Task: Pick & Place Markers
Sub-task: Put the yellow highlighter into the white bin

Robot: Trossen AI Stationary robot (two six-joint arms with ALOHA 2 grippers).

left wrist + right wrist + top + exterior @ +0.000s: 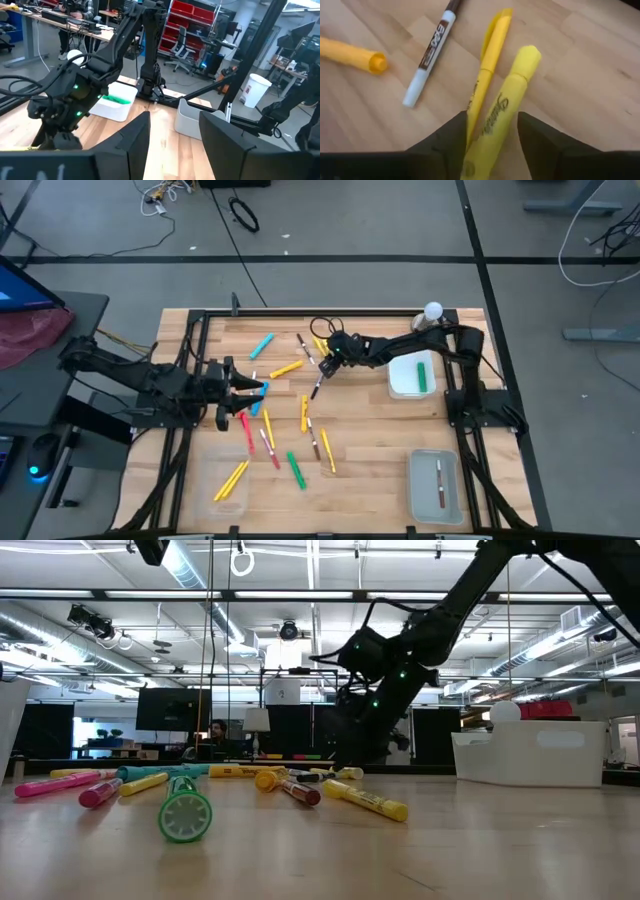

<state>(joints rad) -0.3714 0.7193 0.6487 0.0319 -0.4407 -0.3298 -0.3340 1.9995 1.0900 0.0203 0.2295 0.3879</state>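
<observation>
Right gripper (492, 137) is closing on a yellow marker (507, 100) lengthwise, its cap pointing forward past the fingertips

Robotics lab or workshop, red parts bins (192, 20), office chairs (181, 47), monitors (172, 708), exposed ceiling ducts (60, 615)

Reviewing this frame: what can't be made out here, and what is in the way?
- Whether the right end effector grips the yellow highlighter between its fingers: its lower end is hidden behind them in the right wrist view.
- Left end effector: whatever lies under it is cut off by the bottom edge of the left wrist view.
- Marker in the near tray: too small in the high view to read.
</observation>
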